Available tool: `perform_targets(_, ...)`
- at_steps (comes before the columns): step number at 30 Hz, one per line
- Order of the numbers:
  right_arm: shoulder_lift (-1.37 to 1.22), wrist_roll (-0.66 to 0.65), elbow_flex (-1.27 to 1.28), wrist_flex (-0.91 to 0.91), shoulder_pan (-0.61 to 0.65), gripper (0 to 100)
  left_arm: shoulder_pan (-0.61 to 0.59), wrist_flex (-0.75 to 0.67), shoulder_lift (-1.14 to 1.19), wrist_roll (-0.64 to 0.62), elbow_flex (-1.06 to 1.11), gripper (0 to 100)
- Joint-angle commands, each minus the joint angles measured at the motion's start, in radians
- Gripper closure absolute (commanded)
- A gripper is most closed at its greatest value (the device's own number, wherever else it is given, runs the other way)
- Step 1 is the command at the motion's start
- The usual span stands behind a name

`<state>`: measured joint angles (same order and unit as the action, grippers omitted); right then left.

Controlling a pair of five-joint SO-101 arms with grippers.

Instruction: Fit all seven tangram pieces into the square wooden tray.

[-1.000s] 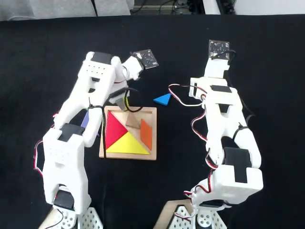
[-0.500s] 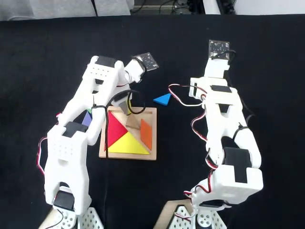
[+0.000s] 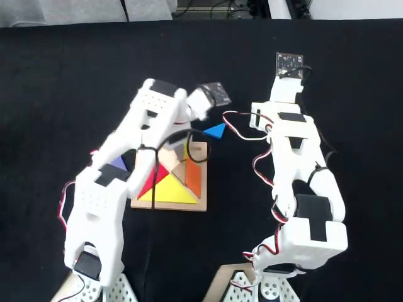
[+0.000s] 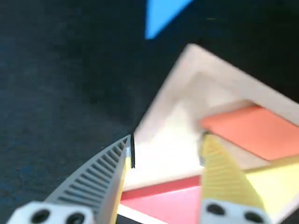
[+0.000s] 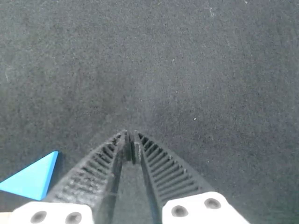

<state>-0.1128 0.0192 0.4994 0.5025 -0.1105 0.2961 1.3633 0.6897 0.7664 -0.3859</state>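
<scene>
The left gripper (image 4: 167, 142) has its two fingers apart. Between them is a bare corner of the wooden tray (image 4: 161, 100) and part of the red piece (image 4: 163, 200). The orange piece (image 4: 252, 130) is just beside one finger. The blue triangle (image 4: 163, 14) lies past the fingertips, outside the tray. The right gripper (image 5: 129, 140) has its fingers together, with the blue triangle off beside one finger.

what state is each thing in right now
left gripper, open at the tray's bare corner
right gripper, shut, nothing in it
wooden tray, partly filled
red triangle, in tray
yellow triangle, in tray
orange parallelogram, in tray
blue triangle, outside tray
purple piece, outside tray
</scene>
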Motion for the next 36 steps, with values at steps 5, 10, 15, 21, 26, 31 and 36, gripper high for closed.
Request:
perform_targets(5,0.008,-0.011,-0.035,-0.018,0.015,98.0,0.059,0.127,0.003,0.002,-0.008,85)
perform_targets(10,0.008,-0.011,-0.035,-0.018,0.015,98.0,0.044,0.164,-0.075,0.000,0.002,85)
perform_targets(15,0.008,-0.011,-0.035,-0.018,0.015,98.0,0.048,0.173,-0.189,-0.005,0.002,85)
perform_targets(21,0.008,-0.011,-0.035,-0.018,0.015,98.0,0.042,0.035,-0.213,-0.091,0.096,84)
perform_targets(26,0.008,-0.011,-0.035,-0.018,0.015,98.0,0.084,-0.143,-0.213,-0.176,0.220,84)
perform_targets(31,0.008,-0.011,-0.035,-0.018,0.015,98.0,0.102,-0.275,-0.215,-0.238,0.283,84)
perform_targets(36,0.008,-0.011,-0.035,-0.018,0.015,98.0,0.097,-0.295,-0.215,-0.258,0.286,84)
